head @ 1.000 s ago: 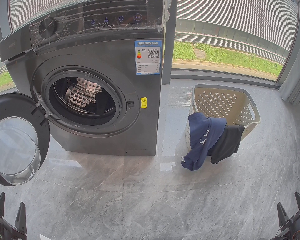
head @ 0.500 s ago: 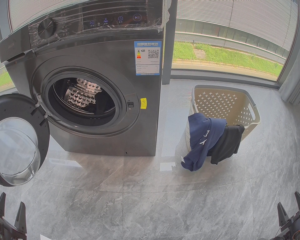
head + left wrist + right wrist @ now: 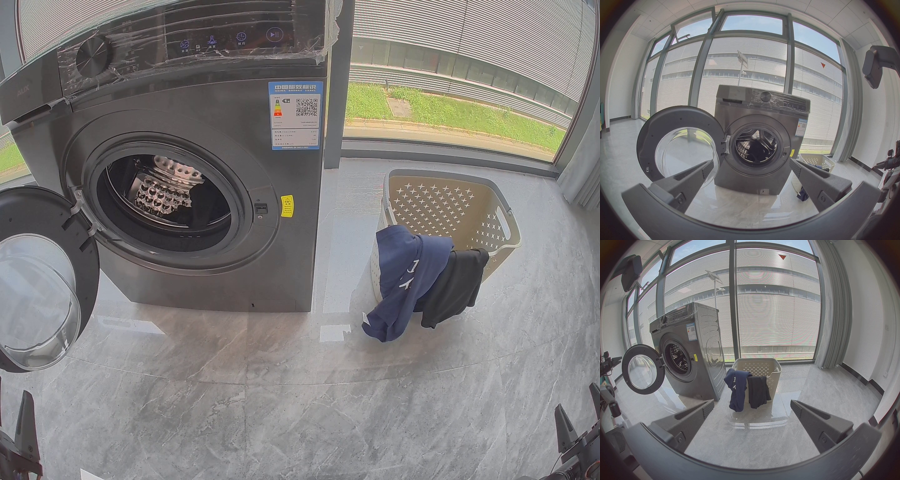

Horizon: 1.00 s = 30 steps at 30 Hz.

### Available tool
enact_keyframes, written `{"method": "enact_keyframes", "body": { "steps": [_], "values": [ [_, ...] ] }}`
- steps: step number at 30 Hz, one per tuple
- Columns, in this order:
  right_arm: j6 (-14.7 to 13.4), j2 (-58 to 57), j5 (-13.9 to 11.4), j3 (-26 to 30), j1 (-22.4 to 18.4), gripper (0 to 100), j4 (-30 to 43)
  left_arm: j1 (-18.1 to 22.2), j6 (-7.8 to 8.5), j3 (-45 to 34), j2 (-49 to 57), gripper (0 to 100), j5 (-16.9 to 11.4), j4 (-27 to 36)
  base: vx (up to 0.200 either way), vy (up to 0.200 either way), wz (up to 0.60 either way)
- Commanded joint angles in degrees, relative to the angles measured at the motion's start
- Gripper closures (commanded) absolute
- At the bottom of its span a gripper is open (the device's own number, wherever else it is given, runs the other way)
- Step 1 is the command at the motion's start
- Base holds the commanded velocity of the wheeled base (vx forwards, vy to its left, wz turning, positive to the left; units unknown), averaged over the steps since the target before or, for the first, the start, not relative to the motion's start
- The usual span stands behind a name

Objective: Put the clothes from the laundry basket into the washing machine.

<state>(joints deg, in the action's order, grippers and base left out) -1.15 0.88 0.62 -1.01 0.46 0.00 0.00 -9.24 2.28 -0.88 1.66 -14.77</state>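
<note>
Judging task unstarted: blue top [image 3: 406, 275] and black top [image 3: 455, 287] are draped on basket [image 3: 450, 180], centre-right; washer door [image 3: 44, 212] is opened; left gripper [image 3: 751, 162] and right gripper [image 3: 752, 402] are spread, empty.

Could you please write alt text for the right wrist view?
A blue garment and a black garment hang over the rim of the laundry basket, beside the washing machine, its door open. The right gripper is open.

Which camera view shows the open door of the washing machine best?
The left wrist view: the door is whole and large, only its lower edge behind a finger of the left hand. The head view cuts it off at the picture's edge; the right wrist view shows it whole but farther off.
</note>
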Motion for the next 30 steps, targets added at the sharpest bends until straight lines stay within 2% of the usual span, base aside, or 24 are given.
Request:
{"method": "enact_keyframes", "body": {
  "steps": [1,4,8,10,22,30],
  "values": [
    [0.0,-0.9,0.0,0.9,0.1,0,0.0,0.0,0.10,-0.5,0.9,0,-0.2,-1.3,0.000,0.000,0.00],
    [0.0,-0.9,0.0,0.9,0.0,0,0.1,0.0,0.28,-0.8,0.9,0,-1.4,-1.6,0.000,0.000,0.00],
    [0.0,-0.9,0.0,0.9,0.0,0,0.0,0.0,0.54,-2.2,0.9,0,-1.7,-1.6,0.000,0.000,0.00],
    [0.0,-0.9,0.0,0.9,0.0,0,0.1,0.0,0.89,-2.3,0.9,0,-1.5,1.6,0.000,0.000,0.00],
    [0.0,-0.9,0.0,0.9,0.0,0,0.0,0.0,1.42,-2.3,0.9,0,-1.7,9.7,0.000,0.000,0.00],
    [0.0,-0.9,0.0,0.9,0.1,0,0.0,0.0,1.95,-2.3,0.9,0,-2.4,10.6,0.000,0.000,0.00]
  ]
}}
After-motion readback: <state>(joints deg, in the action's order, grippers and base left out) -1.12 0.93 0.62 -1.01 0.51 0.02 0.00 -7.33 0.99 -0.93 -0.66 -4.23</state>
